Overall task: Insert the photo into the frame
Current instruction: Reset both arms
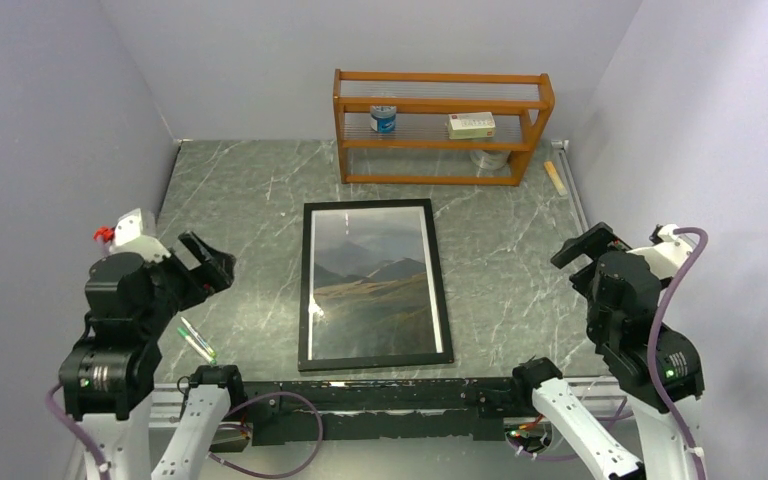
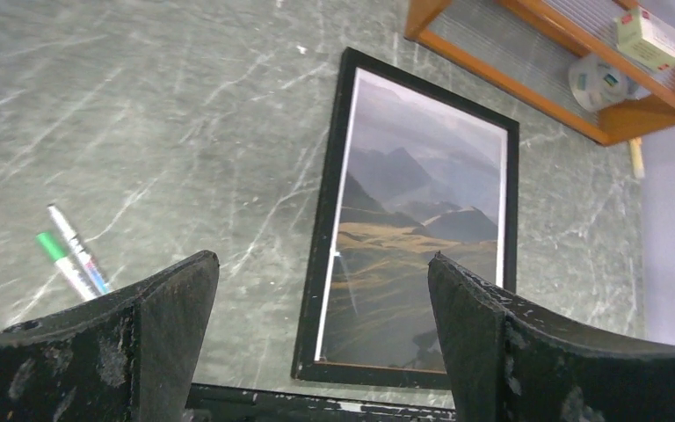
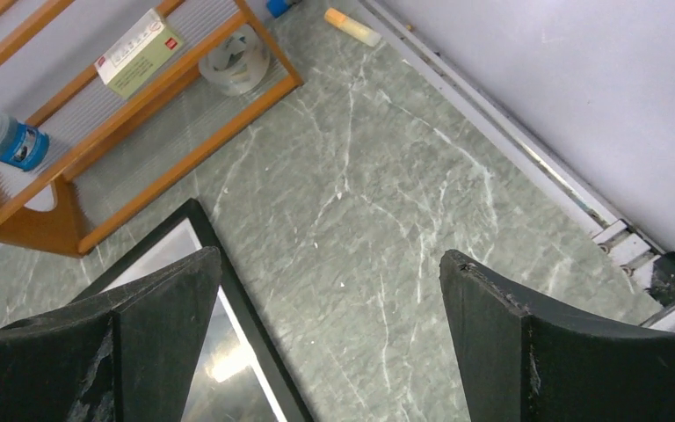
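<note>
The black frame (image 1: 305, 290) lies flat in the middle of the table, front face up. The mountain photo (image 1: 375, 285) shows inside it, behind glossy glass. Both also show in the left wrist view, the frame (image 2: 323, 220) and the photo (image 2: 413, 237). The right wrist view catches only the frame's corner (image 3: 228, 272). My left gripper (image 1: 208, 262) hovers left of the frame, open and empty, jaws wide apart (image 2: 321, 338). My right gripper (image 1: 582, 250) hovers right of the frame, open and empty (image 3: 330, 338).
An orange-brown shelf rack (image 1: 440, 125) stands at the back with a blue-labelled jar (image 1: 383, 117), a box (image 1: 471, 125) and a tape roll (image 1: 488, 158). Two markers (image 1: 196, 341) lie by the left arm. A small stick (image 1: 556, 178) lies at the right wall.
</note>
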Tool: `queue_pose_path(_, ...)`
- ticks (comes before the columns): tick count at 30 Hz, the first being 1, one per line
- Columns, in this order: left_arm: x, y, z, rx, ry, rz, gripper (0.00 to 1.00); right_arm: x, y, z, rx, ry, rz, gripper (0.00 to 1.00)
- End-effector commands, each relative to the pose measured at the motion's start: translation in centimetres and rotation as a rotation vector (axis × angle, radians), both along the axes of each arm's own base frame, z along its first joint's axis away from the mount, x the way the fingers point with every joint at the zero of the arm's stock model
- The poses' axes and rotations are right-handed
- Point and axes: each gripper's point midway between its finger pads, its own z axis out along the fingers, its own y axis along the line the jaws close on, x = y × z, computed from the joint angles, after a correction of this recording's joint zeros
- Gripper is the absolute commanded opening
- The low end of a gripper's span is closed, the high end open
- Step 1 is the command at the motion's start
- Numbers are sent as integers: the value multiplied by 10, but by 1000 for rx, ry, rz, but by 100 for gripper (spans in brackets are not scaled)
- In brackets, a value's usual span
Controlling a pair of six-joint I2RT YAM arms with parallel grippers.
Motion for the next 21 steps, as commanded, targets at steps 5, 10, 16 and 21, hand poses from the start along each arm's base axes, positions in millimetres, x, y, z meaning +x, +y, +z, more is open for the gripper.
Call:
queue_pose_path(5,-44,34,13,149,80,124,94,-21,-13,22,-3,-27,-36,99)
queue_pose_path(10,-48,34,18,168,78,111,94,-22,-11,25,0,-33,-22,99)
queue_pose_path(16,-47,33,22,164,58,106,94,-18,-5,20,-9,-24,19,99)
queue_pose_path(21,-45,32,20,152,64,109,94,-15,-4,8,-17,41,13,99)
